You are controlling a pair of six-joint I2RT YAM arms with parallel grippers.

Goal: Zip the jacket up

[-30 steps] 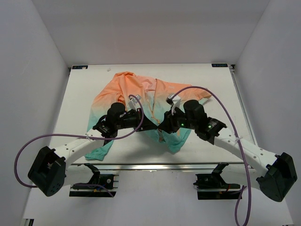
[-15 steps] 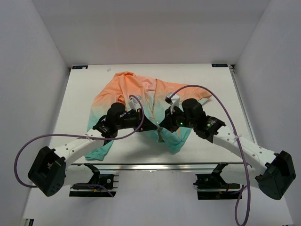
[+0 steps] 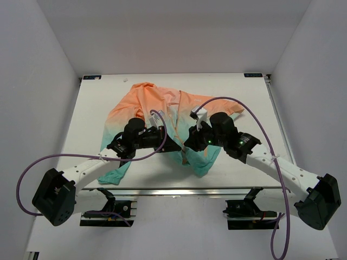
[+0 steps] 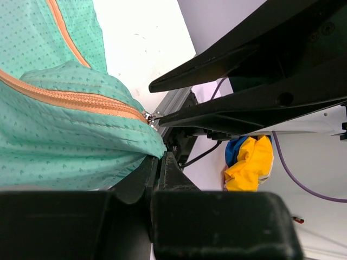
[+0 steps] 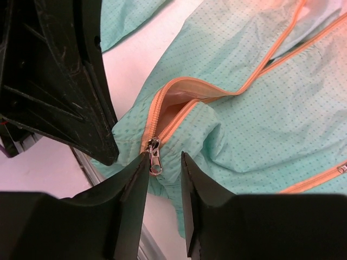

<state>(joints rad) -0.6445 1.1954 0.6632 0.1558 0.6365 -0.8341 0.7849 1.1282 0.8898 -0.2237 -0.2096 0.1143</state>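
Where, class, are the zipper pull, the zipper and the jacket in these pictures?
zipper pull (image 5: 156,165): right wrist view, on its hanging metal tab.
zipper (image 4: 70,99): left wrist view, on its open orange teeth.
jacket (image 3: 142,103): top view, on its orange shoulder area.

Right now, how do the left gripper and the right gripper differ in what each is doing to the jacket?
The left gripper is shut, pinching teal fabric of the jacket; the right gripper is open. The left gripper holds cloth near the zipper, while the right gripper's fingers stand either side of the zipper pull. Both are black and sit at the jacket's teal lower end.
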